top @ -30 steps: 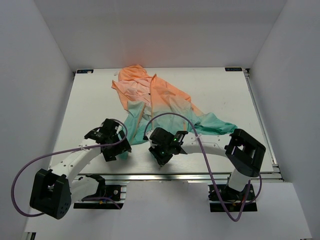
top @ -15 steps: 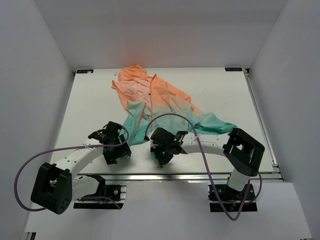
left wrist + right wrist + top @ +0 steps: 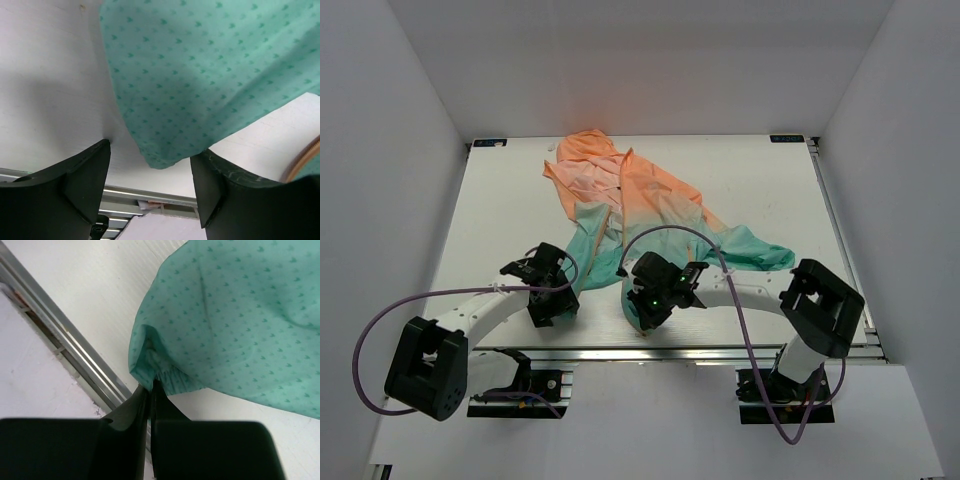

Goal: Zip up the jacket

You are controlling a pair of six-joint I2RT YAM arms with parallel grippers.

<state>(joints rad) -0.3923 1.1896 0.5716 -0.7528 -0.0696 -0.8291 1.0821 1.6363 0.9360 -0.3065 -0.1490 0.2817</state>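
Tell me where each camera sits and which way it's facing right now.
Top external: above and behind the arms, looking down on the table, the jacket and both arms, bases nearest.
Left wrist: on the left arm, looking down past the open left gripper at the jacket's teal corner.
Right wrist: on the right arm, looking down past the right gripper, shut on the jacket's gathered teal edge.
Shared: both wrist views show teal fabric and the table's near rail.

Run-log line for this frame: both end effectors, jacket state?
left end effector: open, straddling jacket hem corner | right end effector: shut on jacket hem | jacket: rumpled on table
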